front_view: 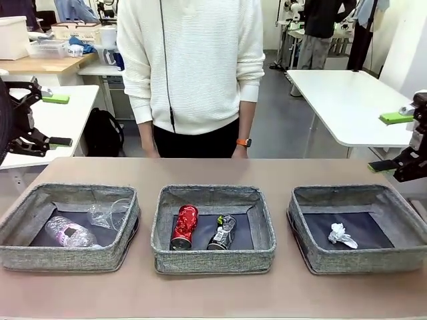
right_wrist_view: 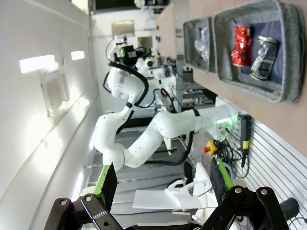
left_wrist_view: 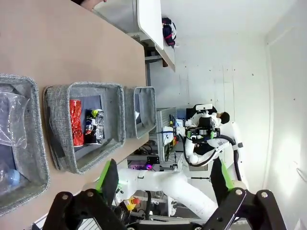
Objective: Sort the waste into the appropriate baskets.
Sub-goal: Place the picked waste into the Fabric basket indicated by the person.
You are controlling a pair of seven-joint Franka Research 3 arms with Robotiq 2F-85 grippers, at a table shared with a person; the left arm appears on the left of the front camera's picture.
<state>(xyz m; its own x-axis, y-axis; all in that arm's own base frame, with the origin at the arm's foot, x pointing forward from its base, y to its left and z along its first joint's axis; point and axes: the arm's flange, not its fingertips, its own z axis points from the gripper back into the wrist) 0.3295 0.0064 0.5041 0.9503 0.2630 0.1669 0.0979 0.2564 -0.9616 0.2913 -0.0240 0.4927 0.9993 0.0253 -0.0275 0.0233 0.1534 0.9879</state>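
Three baskets [front_view: 213, 260] hold sorted waste; right one perhaps paper [front_view: 341, 235].

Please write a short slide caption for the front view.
Three grey baskets hold sorted waste: plastics, cans, paper wad; both grippers open.

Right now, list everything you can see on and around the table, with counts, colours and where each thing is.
baskets: three, grey woven, in a row on the table; left, middle, right
plastic bottle: one, clear, in the left basket
plastic cup: one, clear, in the left basket
red can: one, lying in the middle basket
dark can: one, silver-black, beside the red can
paper wad: one, white, in the right basket
table: one, brown
person: one, white sweater, far side
left gripper: open, raised at the left edge
right gripper: open, raised at the right edge
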